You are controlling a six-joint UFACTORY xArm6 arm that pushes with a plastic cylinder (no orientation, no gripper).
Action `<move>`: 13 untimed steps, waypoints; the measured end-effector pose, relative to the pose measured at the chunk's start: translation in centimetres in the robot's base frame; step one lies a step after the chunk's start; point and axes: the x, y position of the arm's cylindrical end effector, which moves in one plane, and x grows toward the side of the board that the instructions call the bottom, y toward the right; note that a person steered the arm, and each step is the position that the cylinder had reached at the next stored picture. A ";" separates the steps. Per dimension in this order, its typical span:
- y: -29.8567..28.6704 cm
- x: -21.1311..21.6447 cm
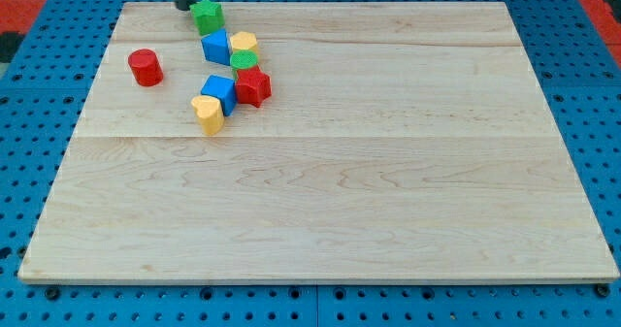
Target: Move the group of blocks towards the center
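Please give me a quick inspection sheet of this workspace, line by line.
Surface: pale wooden board, flat, bare over most of its area.
Job's things: cluster at the view's upper left: green star block, blue block, yellow block, green block, red star block, second blue block, yellow heart block. A red cylinder stands apart, to their left.
Clutter: nothing seen.
Tip: my tip is at the board's top edge, just left of the green star block; contact cannot be told.
Cables: nothing seen.
Surroundings: blue perforated base around the board; red area in the top corners.
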 end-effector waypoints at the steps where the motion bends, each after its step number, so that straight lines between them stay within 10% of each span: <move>1: 1.1 5.9; 4: 9.0 15.6; 7: 2.0 5.5; 10: 16.3 12.3; 13: 12.8 11.1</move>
